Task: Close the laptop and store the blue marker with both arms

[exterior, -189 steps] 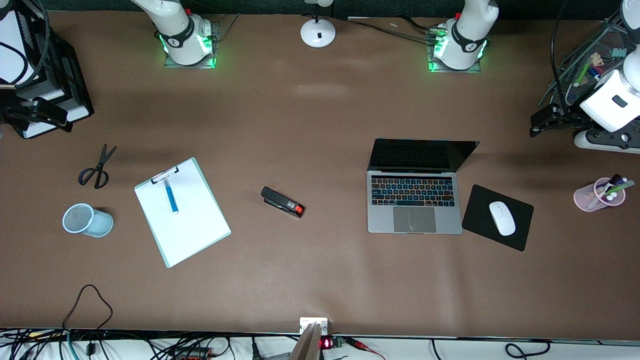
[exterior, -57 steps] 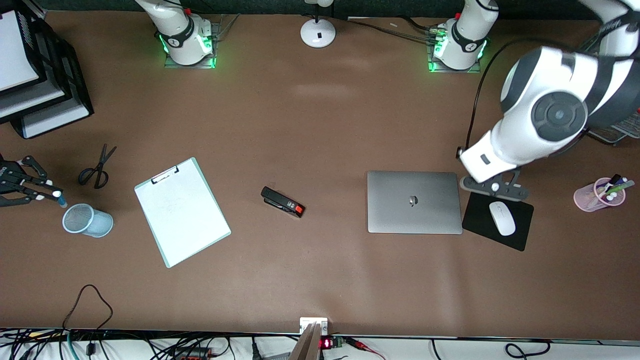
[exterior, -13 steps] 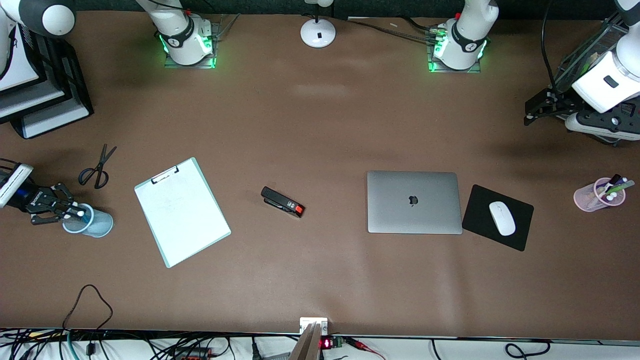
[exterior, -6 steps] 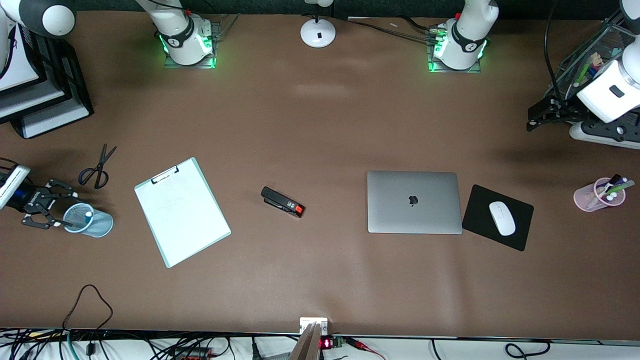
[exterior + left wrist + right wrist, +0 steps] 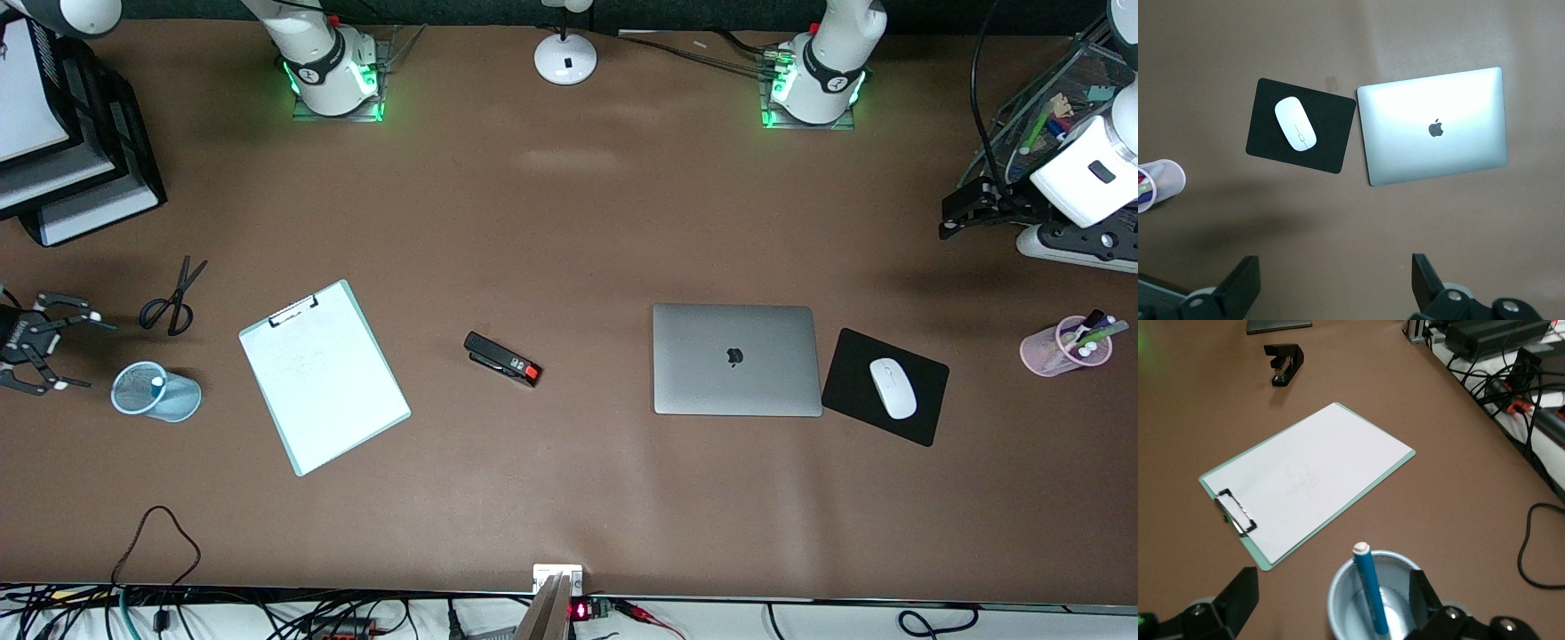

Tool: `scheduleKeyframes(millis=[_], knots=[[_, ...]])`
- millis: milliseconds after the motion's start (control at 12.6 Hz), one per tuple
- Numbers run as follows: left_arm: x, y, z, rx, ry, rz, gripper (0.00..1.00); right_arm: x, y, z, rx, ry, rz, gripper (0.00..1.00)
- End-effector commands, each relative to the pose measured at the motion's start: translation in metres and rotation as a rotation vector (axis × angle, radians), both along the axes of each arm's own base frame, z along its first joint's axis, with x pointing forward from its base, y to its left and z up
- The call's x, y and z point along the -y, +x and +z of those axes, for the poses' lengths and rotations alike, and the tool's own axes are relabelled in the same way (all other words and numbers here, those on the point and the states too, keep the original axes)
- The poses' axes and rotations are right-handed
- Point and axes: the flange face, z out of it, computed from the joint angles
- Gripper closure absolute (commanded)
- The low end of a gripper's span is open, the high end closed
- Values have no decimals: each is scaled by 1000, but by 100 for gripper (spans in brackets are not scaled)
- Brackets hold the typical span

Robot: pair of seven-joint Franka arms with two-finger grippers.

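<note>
A robotics lab dressed as an office desk. Two white arms stand bolted to a brown bench [image 5: 569, 222] on bases [image 5: 336, 84] lit green, and a bundle of cables [image 5: 222, 618] with electronics runs along the bench edge. The props are office goods: a closed laptop [image 5: 736, 359], a mouse [image 5: 892, 388] on a black pad [image 5: 853, 373], a clipboard [image 5: 324, 375], a stapler [image 5: 502, 359], scissors [image 5: 173, 298] and stacked paper trays [image 5: 62, 133]. Just beside the right gripper [image 5: 40, 354] stands a mesh cup [image 5: 156, 392] with a blue marker [image 5: 1371, 597] in it. Below the left gripper [image 5: 1331, 287] in its wrist view lie the laptop and mouse, with a pink pen cup [image 5: 1065, 345] near.
</note>
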Motion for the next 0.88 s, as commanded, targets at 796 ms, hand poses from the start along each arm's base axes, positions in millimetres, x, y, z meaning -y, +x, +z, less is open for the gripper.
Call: scheduleKeyframes(millis=[796], knots=[[1, 3, 6, -8, -12, 9, 0, -120, 39, 161, -187, -218, -69, 0]])
